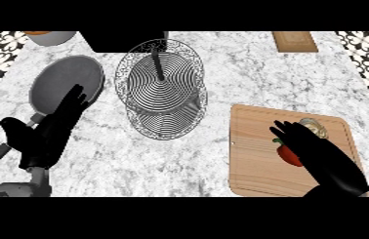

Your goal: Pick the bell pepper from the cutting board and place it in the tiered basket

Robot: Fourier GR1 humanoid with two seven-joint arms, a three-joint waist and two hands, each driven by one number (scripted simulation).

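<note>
A red bell pepper (289,155) with a green stem lies on the wooden cutting board (252,150) at the right. My right hand (317,152) lies over the pepper's right side, fingers stretched forward and straight, covering much of it. The wire tiered basket (162,89) stands in the middle of the counter, its round tiers seen from above around a dark central post. My left hand (51,128) rests open at the left edge, fingers up.
A grey round frying pan (65,82) lies at the left, partly behind my left hand. A small pale object (315,127) sits on the board beside my right hand. A bowl (51,37), a dark box (119,40) and a small wooden board (294,41) line the back.
</note>
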